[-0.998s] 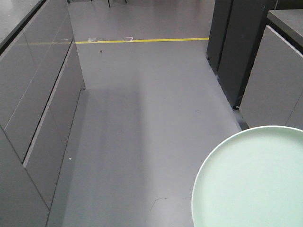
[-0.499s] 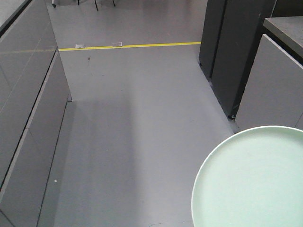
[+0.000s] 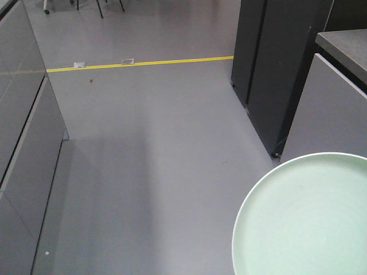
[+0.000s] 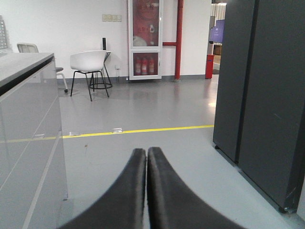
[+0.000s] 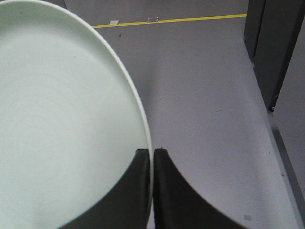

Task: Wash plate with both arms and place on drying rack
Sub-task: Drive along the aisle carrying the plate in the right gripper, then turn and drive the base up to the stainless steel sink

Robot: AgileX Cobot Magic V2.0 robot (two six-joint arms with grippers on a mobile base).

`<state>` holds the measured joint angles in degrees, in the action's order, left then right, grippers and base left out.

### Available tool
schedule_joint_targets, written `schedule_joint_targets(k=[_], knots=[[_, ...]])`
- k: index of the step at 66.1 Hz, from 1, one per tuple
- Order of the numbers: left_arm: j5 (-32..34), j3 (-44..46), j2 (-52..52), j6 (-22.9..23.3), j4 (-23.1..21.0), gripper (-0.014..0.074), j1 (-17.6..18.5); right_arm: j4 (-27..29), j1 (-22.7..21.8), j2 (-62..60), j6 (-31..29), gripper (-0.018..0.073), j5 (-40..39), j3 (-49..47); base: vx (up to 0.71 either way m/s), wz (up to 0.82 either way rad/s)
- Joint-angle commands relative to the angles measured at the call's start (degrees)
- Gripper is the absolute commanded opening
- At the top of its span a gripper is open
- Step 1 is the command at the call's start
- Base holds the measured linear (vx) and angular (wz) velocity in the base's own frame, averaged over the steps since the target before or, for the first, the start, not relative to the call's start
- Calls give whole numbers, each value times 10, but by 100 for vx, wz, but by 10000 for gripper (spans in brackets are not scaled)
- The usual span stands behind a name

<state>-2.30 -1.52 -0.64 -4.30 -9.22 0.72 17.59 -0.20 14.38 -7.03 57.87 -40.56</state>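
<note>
The plate [image 3: 304,220] is in the air above the grey floor [image 3: 160,172], not on any table. In the front view it fills the corner at about 5 o'clock, and in the right wrist view it covers the whole side toward 9 o'clock. The right claw [image 5: 151,153] pinches it at the rim, with one dark finger on the inner face and the other on the outside, so the thin edge passes between them. The left claw [image 4: 146,151] is pressed together with nothing inside and points toward the yellow line [image 4: 143,130] and the dark cabinet [image 4: 257,95] at 3 o'clock. I judge the plate to be stiff and not very heavy. It is glossy, so it will probably be slippery, more so when water is on it. It also looks breakable if it falls on this hard floor (I cannot tell the material for sure). A grip at one edge only lets the weight pull like a lever, so the hold should be firm and deep over the raised rim. For washing, the opposite rim, far from the right claw, seems the best place for the left claw to support it. No sink and no drying rack are visible in these views.
</note>
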Motion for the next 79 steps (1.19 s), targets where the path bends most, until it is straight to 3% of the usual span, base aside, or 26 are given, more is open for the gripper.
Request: schedule_joint_targets(k=[1,79], knots=[[42,-9,-9,5,-1,-6,-1,8,-3,8,0,-5,-44,-13,31,-10],[42,-9,-9,5,-1,-6,-1,8,-3,8,0,-5,-44,-13,26,-20]])
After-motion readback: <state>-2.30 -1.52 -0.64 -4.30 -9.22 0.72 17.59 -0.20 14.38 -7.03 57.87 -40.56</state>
